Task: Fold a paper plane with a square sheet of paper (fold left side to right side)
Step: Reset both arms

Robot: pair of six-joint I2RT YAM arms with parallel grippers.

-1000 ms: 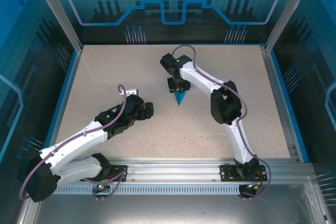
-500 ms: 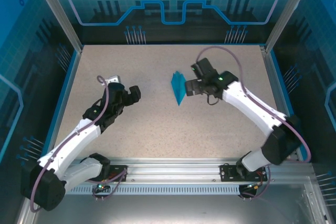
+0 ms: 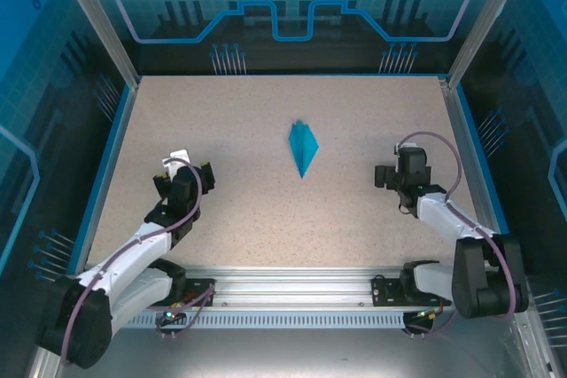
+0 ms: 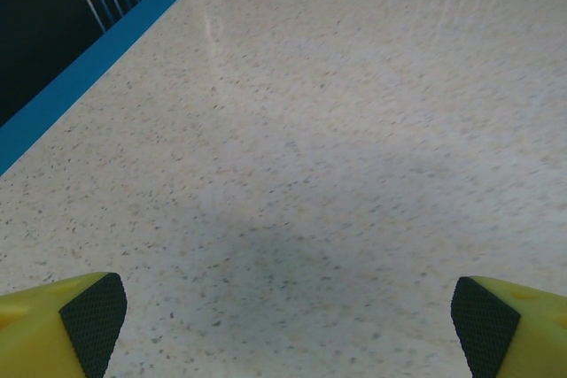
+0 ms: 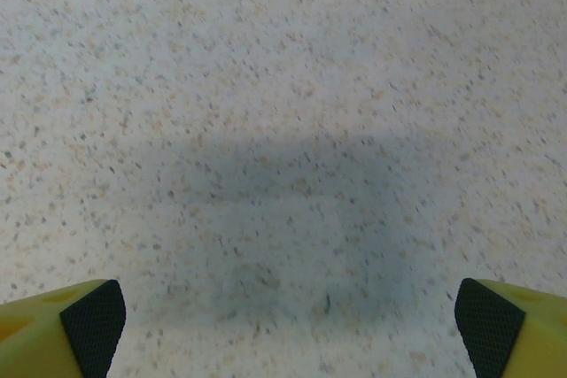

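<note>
Scanning left to right: left gripper (image 3: pixel 184 169) had its jaws spread wide with nothing held, just bare speckled tabletop (image 4: pixel 292 130) under the pads (image 4: pixel 93 307). Paper plane (image 3: pixel 301 148) lay flat well off to that gripper's right and a bit ahead of it, between the two grippers, touching neither. Long axis ran fore-aft, sharp nose pointing back toward the arm bases. Right gripper (image 3: pixel 400 168) was also fully spread and empty; plane sat to its left, slightly ahead. Right looked marginally nearer, my read. Any next reach would go inward, across the plane's long axis.
</note>
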